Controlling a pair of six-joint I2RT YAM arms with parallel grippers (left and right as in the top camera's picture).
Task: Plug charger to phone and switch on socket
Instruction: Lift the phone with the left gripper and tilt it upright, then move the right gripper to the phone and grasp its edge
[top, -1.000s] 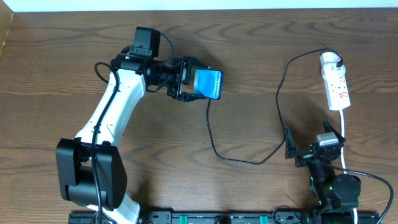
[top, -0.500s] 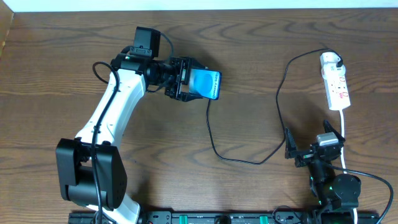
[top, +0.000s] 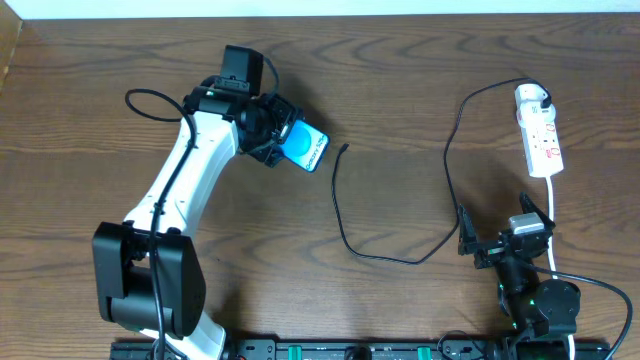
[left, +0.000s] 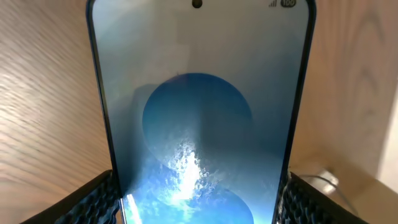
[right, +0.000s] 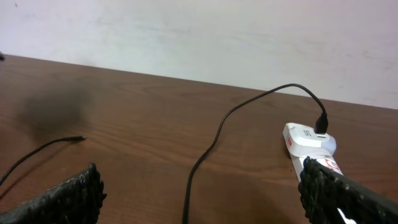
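Note:
The phone (top: 307, 150), its screen lit blue, is held off the table in my left gripper (top: 288, 140), which is shut on its long edges. In the left wrist view the phone (left: 199, 93) fills the frame between the gripper (left: 199, 202) fingers. The charger cable (top: 342, 225) lies loose on the table, its connector tip (top: 344, 148) just right of the phone and apart from it. Its white plug head (top: 531, 96) sits in the socket (top: 543, 140) at the far right. My right gripper (top: 497, 228) is open and empty, near the front, below the socket. The right wrist view shows the cable (right: 211, 143), the socket (right: 309, 144) and the open gripper (right: 202, 205).
The socket's thick white cord (top: 553, 215) runs down past my right gripper toward the front edge. The cable loops across the table's middle right. A pale wall (right: 199, 31) stands behind the table.
My left gripper has turned and drawn left with the phone. The cable tip, which was under the phone's lower edge, now lies apart from it on the table. The right arm has not moved.

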